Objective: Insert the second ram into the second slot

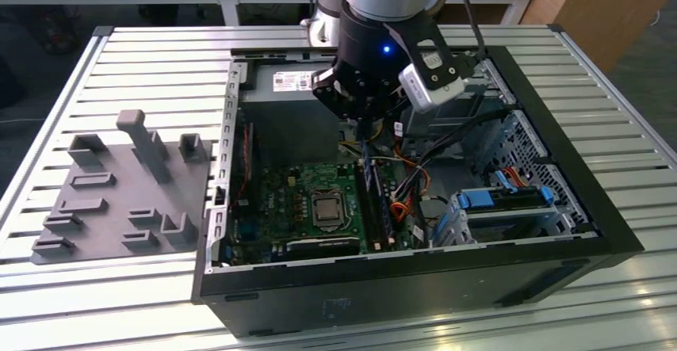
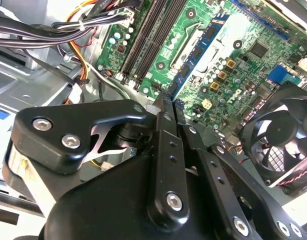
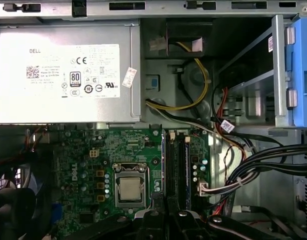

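The gripper (image 2: pixel 166 102) clenches its black fingers (image 2: pixel 163 150) on the upper edge of the second ram (image 2: pixel 202 46), a thin blue stick with dark chips that juts out past the fingertips. The stick lies lengthwise in line with the memory slots (image 2: pixel 146 42) and seems raised over the motherboard (image 3: pixel 83 150); whether its lower edge touches a slot cannot be told. In the exterior view the arm stands straight down into the open computer case (image 1: pixel 423 265), near the middle of the opening and apart from all four walls. The slots run between the processor socket (image 3: pixel 129 189) and a bundle of black cables (image 3: pixel 263 162), which crowds close on the exterior view's right and leaves a narrow lane. The power supply (image 3: pixel 63 75) borders the board just past one end of the slots, and a fan (image 2: pixel 278 135) sits near another edge. Light-blue drive clips (image 1: pixel 497 199) lie beyond the cables. A gray fixture tray (image 1: pixel 116 200) rests on the slatted table (image 1: pixel 138 58) just beside the case, on the exterior view's left.
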